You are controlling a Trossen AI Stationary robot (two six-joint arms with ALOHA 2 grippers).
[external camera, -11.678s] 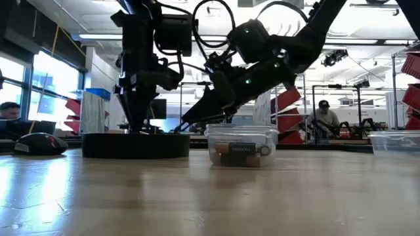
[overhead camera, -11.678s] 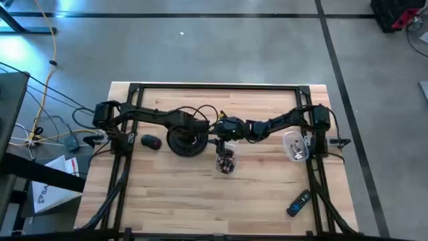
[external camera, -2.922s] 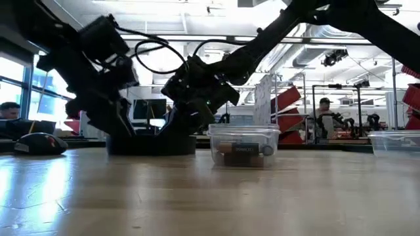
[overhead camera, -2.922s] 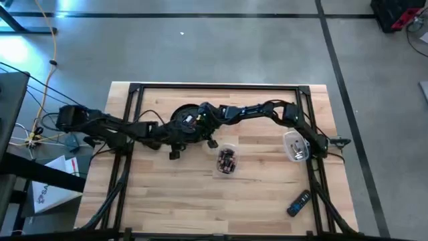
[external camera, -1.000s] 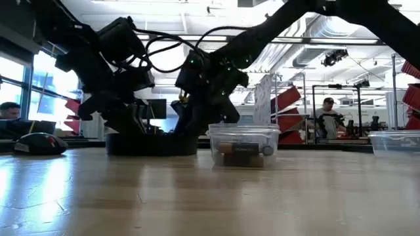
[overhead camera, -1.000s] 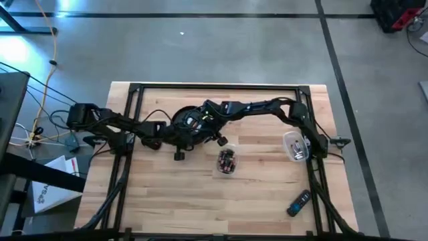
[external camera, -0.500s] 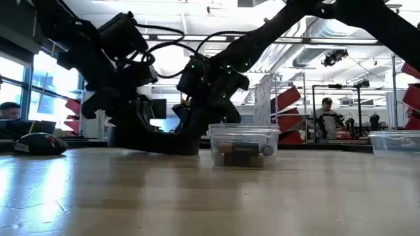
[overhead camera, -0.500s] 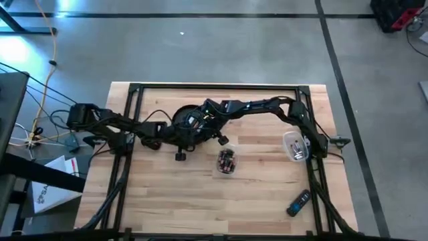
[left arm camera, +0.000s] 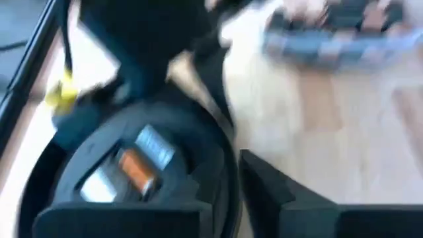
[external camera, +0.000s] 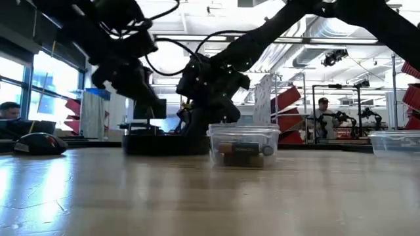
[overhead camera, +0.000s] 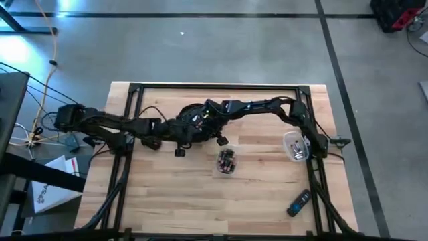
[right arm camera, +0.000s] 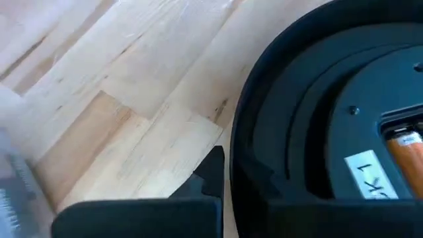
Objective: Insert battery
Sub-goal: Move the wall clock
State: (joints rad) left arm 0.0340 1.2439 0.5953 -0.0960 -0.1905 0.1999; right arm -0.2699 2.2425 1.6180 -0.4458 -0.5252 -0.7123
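The battery (right arm camera: 404, 147) — orange, beside a white label — lay seated in the round black device (overhead camera: 189, 123) on the bench (overhead camera: 267, 201); only the wrist views showed it. Half a second earlier the device stood tilted; it now sat flat. Right tool (right arm camera: 228, 173) straddled the device's rim, partly spread. Left tool (left arm camera: 234, 185) hovered above the device — grip undeterminable. The clear battery tub (external camera: 243, 145) stood nearby.
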